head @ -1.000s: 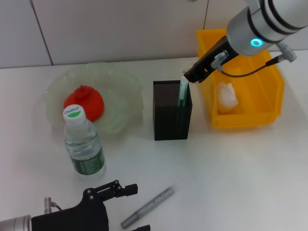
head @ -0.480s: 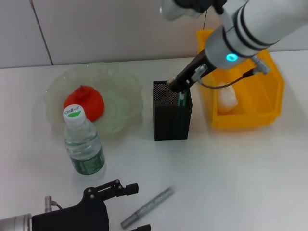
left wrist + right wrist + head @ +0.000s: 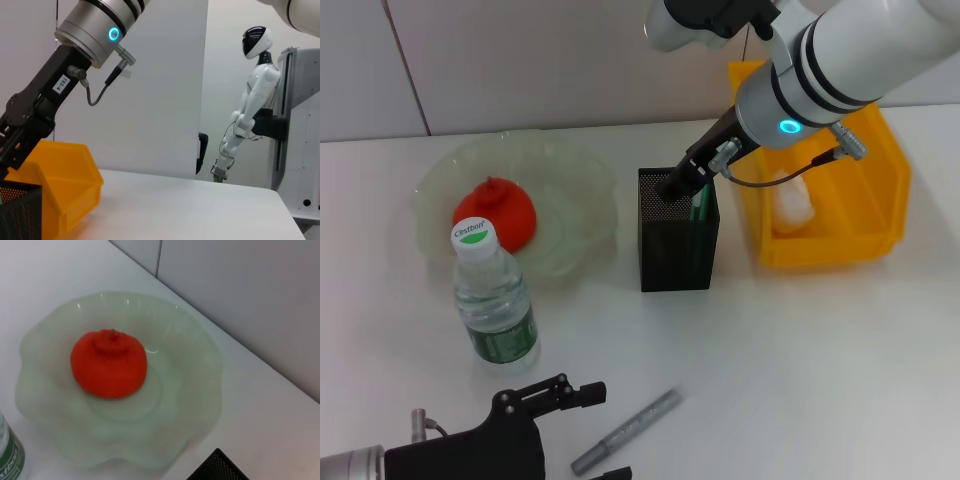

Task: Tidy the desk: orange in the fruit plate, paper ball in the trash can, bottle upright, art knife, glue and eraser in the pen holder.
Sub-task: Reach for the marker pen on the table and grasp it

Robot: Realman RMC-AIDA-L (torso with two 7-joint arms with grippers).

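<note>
The right gripper (image 3: 677, 187) sits at the open top of the pen holder (image 3: 677, 243) near the table's far edge, beside the green stick (image 3: 699, 208) inside, but I cannot tell if its fingers are apart or together.

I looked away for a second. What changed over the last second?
The right claw moved from over the trash can side leftward and down onto the pen holder mouth, while the green glue stick stayed in the holder. Orange, bottle, paper ball, the grey pen-like item and the left claw stayed put.
</note>
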